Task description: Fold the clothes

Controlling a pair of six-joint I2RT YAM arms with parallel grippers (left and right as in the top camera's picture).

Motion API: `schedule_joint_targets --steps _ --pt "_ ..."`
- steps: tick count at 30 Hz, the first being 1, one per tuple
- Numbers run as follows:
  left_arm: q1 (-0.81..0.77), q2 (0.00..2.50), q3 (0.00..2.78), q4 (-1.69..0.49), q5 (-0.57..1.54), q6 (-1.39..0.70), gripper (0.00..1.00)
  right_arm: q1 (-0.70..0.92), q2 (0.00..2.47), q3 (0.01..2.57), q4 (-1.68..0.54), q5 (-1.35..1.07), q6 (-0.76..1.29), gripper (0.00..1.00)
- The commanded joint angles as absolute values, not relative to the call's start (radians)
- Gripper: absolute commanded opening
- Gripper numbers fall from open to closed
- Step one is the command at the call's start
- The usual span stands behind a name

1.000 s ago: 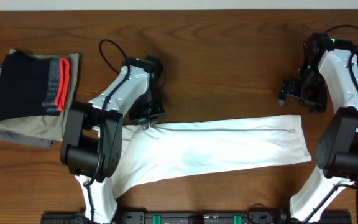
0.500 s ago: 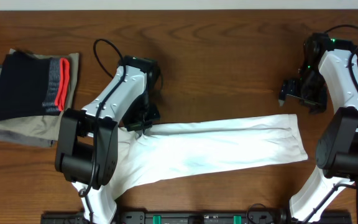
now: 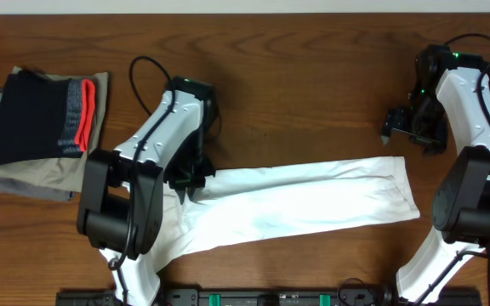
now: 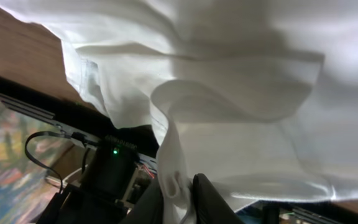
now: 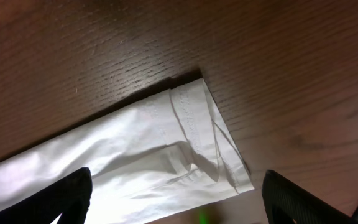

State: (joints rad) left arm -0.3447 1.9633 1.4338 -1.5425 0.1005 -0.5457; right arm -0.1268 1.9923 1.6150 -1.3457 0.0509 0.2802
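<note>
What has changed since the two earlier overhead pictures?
The left gripper, pinching the upper edge of the white cotton T-shirt, pulled back toward its base and slightly left, dragging that edge with it; the shirt's far right end slid a little left. The open right gripper and the stack of folded dark and olive garments stayed put.

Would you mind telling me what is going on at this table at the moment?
Two robot arms are folding a white T-shirt, which lies as a long, narrow strip across the wooden table. The left end effector is down at the strip's left part with a fold of fabric pinched between its fingers. The right end effector is open above bare wood just beyond the shirt's right end, touching nothing. A stack of folded dark and olive garments sits at the table's left edge.
</note>
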Motion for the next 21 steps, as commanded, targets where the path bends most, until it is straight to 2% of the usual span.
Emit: schedule_joint_targets --steps 1,9,10,14,21 --pt "-0.392 1.946 1.405 -1.567 0.092 -0.536 0.17 -0.130 1.969 1.621 -1.346 0.048 0.272 0.86" --pt "-0.516 1.946 1.323 -1.621 0.105 -0.536 0.17 -0.130 1.969 1.621 -1.347 0.048 0.272 0.86" --pt "-0.529 1.946 1.316 -1.632 0.104 -0.535 0.24 -0.130 1.969 1.621 -1.347 0.048 0.272 0.86" --pt "-0.560 1.946 1.313 -1.648 0.103 -0.532 0.31 -0.130 1.969 1.621 -1.347 0.048 0.272 0.86" --pt "-0.540 1.946 1.322 -1.555 0.104 -0.533 0.32 -0.130 1.969 1.621 -1.347 -0.026 0.272 0.82"
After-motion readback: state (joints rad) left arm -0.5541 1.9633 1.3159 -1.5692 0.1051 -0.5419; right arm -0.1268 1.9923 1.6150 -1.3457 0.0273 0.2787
